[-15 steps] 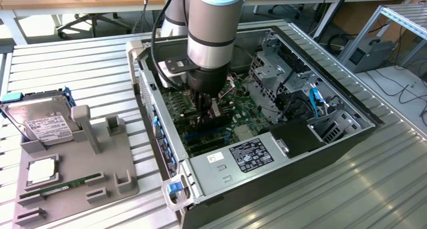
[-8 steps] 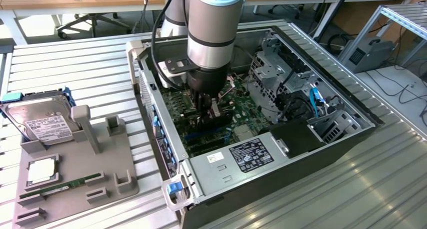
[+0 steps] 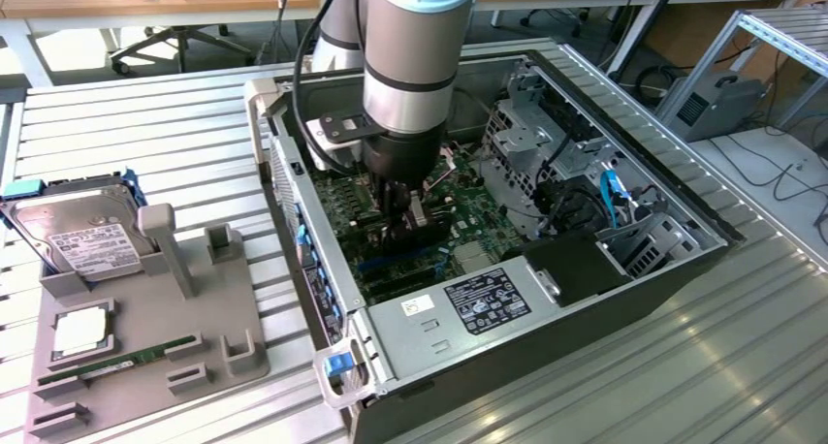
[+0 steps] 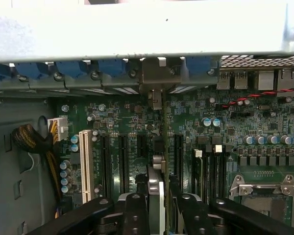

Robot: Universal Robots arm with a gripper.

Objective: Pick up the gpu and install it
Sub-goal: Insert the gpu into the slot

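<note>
**GPU held edge-on over the mobo, inside the open case**

The arm [image 3: 407, 66] reaches straight down into the open PC case [image 3: 544, 337], which lies on its side on the slatted table [image 3: 155, 124]. The claw [image 3: 403, 219] is clenched on the gpu [image 3: 417, 216], with a finger on each face of the card.

In the wrist view the gpu [image 4: 159, 147] shows edge-on as a thin vertical strip. Its long axis runs from between the claw [image 4: 159, 210] fingers [image 4: 135, 213] toward the case's back wall, and its silvery bracket end [image 4: 156, 78] sits at the row of blue slot clips [image 4: 73, 68]. It stands on edge over the motherboard [image 4: 245, 122], lined up w/ the black expansion slots [image 4: 123, 161]. Can't tell if it's seated.

The exterior view gives the rest: a grey holder tray [image 3: 143, 337] toward that view's left, w/ a hard drive [image 3: 78, 236] and a green RAM stick [image 3: 116, 360] on it, well apart from the case. The wrist view adds a white slot [image 4: 85, 164] and the CPU socket [image 4: 264, 191].
</note>
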